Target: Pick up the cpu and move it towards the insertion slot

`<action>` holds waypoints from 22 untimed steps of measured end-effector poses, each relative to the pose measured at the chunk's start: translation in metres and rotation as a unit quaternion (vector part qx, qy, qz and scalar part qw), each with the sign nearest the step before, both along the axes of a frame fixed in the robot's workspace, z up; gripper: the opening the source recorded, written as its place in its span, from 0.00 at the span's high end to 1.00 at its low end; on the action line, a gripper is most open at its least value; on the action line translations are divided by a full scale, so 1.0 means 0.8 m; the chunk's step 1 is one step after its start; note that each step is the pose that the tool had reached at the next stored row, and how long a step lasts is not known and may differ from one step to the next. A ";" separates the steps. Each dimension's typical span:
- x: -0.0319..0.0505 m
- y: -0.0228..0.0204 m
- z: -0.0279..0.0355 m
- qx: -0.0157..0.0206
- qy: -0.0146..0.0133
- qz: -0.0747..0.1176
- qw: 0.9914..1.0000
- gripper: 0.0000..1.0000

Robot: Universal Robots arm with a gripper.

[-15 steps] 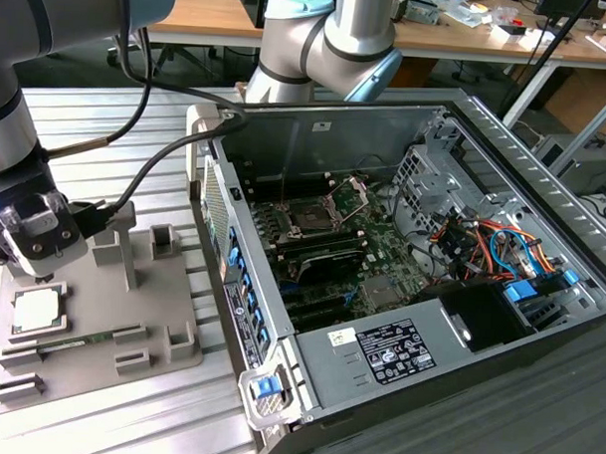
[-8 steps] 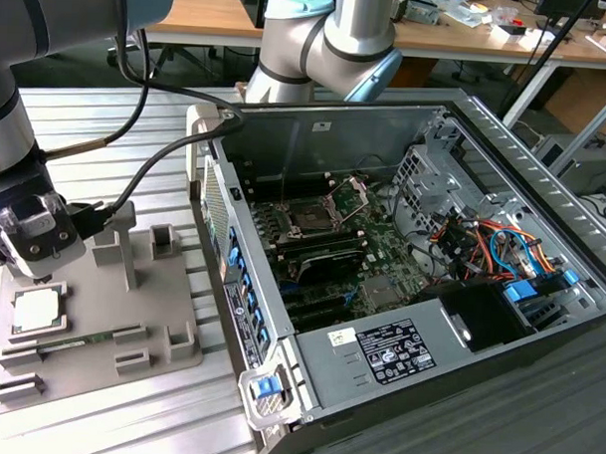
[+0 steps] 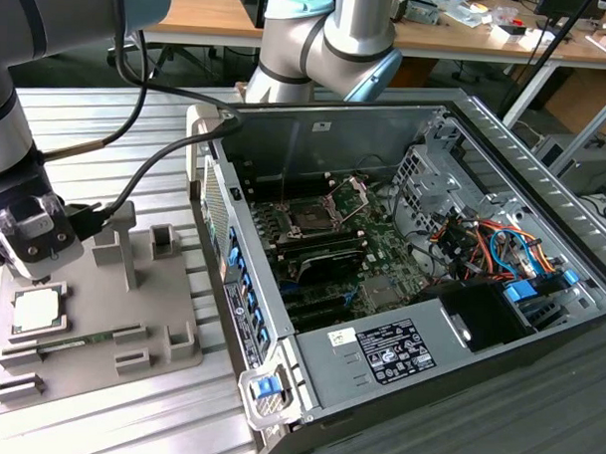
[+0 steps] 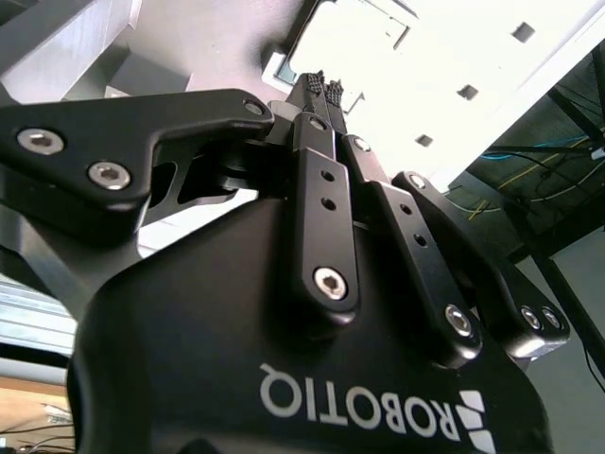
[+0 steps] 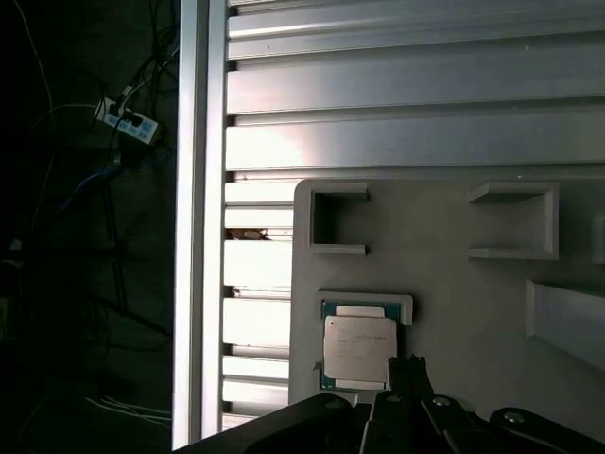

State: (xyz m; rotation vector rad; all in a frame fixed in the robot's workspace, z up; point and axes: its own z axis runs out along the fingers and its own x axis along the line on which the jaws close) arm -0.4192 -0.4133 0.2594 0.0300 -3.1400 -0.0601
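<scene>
The two black fingers [image 4: 317,142] of the gripper [image 4: 324,83] are pressed together at their tips, and nothing is between them. In the exterior view the gripper [image 3: 44,276] hangs over the gray tray [image 3: 130,321], just above the cpu [image 3: 36,309]. The cpu lies flat in a small square pocket near the tray's corner. Nothing is holding it. In the first wrist view the finger tip [image 5: 408,364] is just beside one edge of the cpu [image 5: 357,350], and the tray [image 5: 454,312] has other open pockets around it. A long green stick [image 3: 75,341] lies on the tray near the cpu.

The tray sits on a ribbed metal table [image 3: 108,111]. Just beside the tray, on the exterior view's right, lies an open computer case [image 3: 486,114]. The insertion slot [image 3: 311,217] is inside that case, well apart from the tray. Its silver plate [image 3: 352,194] is tipped up.
</scene>
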 end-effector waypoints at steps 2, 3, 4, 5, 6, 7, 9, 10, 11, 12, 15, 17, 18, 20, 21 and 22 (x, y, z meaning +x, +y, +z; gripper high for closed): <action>0.000 0.0000 -0.0004 0.000 0.000 0.000 1.000 0.89; -0.001 0.0000 -0.0006 0.000 0.000 0.000 1.000 0.89; -0.001 0.0000 -0.0008 0.000 0.000 0.000 1.000 0.89; -0.001 0.0000 -0.0013 0.000 0.000 0.000 1.000 0.89; -0.001 0.0000 -0.0014 0.000 0.000 0.000 1.000 0.89; -0.001 0.0000 -0.0016 0.000 0.000 0.000 1.000 0.89; -0.002 0.0000 -0.0021 0.000 0.000 0.000 1.000 0.89; -0.002 0.0000 -0.0023 0.000 0.000 0.000 1.000 0.89; -0.002 0.0000 -0.0025 0.000 0.000 0.000 1.000 0.89; -0.002 0.0000 -0.0028 0.000 0.000 0.000 1.000 0.89; -0.002 0.0000 -0.0037 0.000 0.000 0.000 1.000 0.89; -0.002 -0.0001 -0.0042 0.000 0.000 0.000 1.000 0.89; -0.002 -0.0001 -0.0044 0.000 0.000 0.000 1.000 0.89; -0.003 -0.0002 -0.0051 0.000 0.000 0.000 1.000 0.89; -0.003 -0.0002 -0.0054 0.000 0.000 0.000 1.000 0.89; -0.003 -0.0002 -0.0056 0.000 0.000 0.000 1.000 0.89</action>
